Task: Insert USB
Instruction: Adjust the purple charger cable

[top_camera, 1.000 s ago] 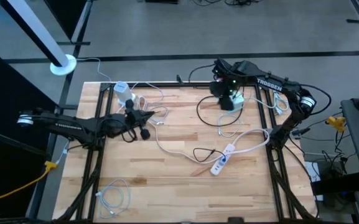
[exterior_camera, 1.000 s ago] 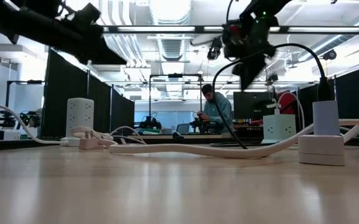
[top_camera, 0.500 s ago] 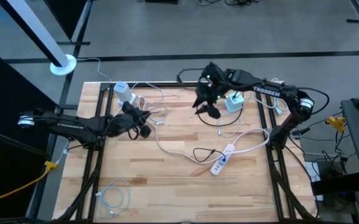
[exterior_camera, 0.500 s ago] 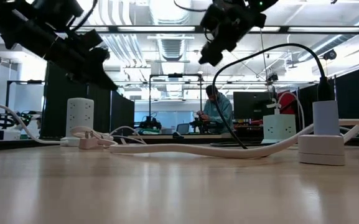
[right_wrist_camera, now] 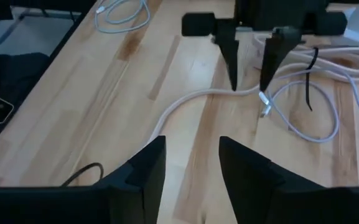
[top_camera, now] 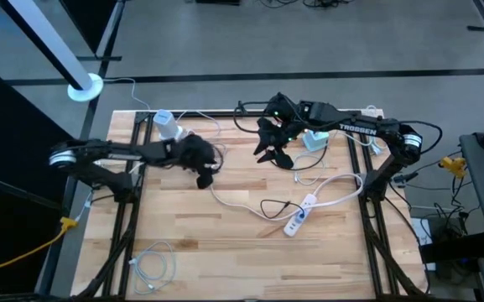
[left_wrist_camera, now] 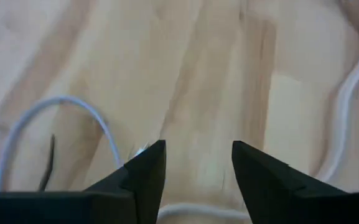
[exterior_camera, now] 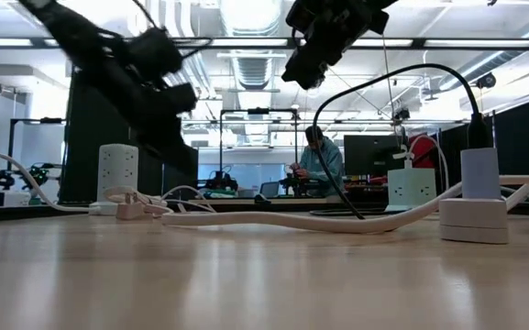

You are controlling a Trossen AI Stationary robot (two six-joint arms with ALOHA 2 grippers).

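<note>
- Judging the white USB cable (right_wrist_camera: 303, 121) light, limp and springy, I would pinch its small stiff plug (right_wrist_camera: 265, 107), lying near the tabletop's far edge.
- Left gripper (right_wrist_camera: 249, 57) hangs just above that plug, fingers apart and empty; right gripper (right_wrist_camera: 190, 168) is apart and empty too.
- Only the right wrist view shows the plug clearly; in the high view the left gripper covers it.

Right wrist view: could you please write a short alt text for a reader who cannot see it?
The left gripper hangs with open fingers just above a white cable and its USB plug on the wooden table. The right gripper, open and empty, frames the foreground.
</note>
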